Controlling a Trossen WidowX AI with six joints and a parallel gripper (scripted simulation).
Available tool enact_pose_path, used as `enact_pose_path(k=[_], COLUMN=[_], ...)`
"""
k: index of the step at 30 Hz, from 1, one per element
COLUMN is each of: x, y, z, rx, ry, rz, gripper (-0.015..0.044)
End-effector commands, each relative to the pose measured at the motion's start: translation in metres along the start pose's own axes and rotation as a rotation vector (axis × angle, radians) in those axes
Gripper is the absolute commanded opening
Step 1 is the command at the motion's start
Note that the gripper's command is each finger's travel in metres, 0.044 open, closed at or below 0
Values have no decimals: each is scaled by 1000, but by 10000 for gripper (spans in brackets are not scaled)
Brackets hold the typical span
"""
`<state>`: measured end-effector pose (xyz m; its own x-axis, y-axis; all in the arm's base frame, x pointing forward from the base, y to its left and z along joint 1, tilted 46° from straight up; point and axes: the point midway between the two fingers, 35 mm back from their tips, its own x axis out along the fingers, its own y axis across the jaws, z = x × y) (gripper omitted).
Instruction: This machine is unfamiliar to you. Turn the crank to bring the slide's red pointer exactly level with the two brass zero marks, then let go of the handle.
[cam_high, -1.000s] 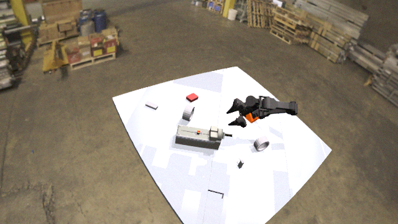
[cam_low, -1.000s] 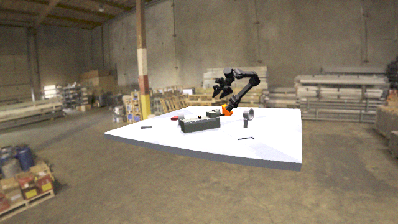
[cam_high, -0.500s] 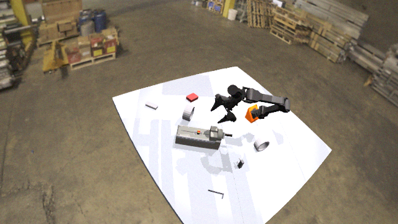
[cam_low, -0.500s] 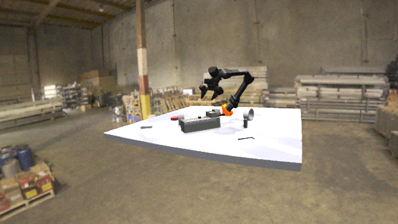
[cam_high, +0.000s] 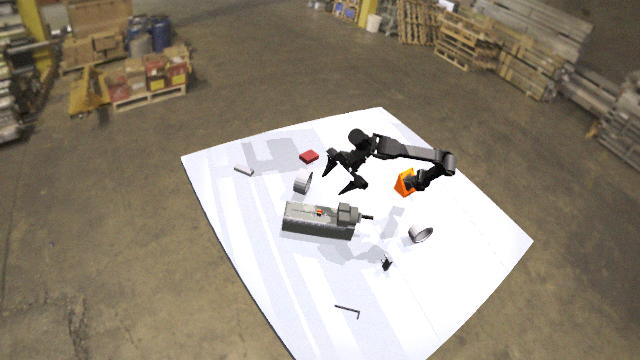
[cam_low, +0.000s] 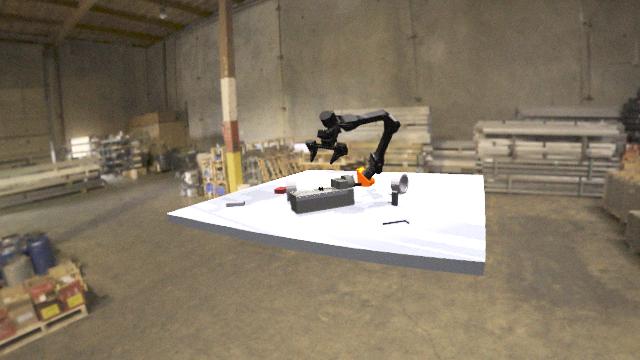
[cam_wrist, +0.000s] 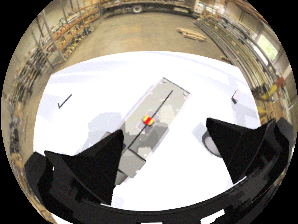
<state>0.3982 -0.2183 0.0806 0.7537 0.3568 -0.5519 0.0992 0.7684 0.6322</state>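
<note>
The machine (cam_high: 315, 225) (cam_low: 320, 200) (cam_wrist: 162, 99) is a long grey box lying on the white mat (cam_high: 450, 260). Its slide carries a small red pointer (cam_high: 319, 212) (cam_wrist: 148, 121) about midway along the top. A grey housing (cam_high: 347, 214) sits at the right end, and a dark crank stub (cam_high: 368, 217) sticks out of it. The brass zero marks are too small to make out. My gripper (cam_high: 342, 176) (cam_low: 324, 151) (cam_wrist: 165, 128) is open and empty. It hangs well above the machine, behind it in the top view, pointing down at it.
A red block (cam_high: 309, 156), a grey roll (cam_high: 302, 181) and a small grey bar (cam_high: 243, 170) lie behind the machine. A metal ring (cam_high: 420, 233), a small black part (cam_high: 386, 262) and a hex key (cam_high: 350, 309) lie to its right and front. The arm's orange base (cam_high: 404, 183) stands at the right.
</note>
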Motion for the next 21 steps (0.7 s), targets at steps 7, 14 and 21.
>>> enact_pose_path(k=[7,14,21], x=[26,26,26], y=[5,5,5], z=[-25,-25,-25], rx=[3,3,3], ry=[10,10,10], rz=[11,11,11], gripper=[440,440,440])
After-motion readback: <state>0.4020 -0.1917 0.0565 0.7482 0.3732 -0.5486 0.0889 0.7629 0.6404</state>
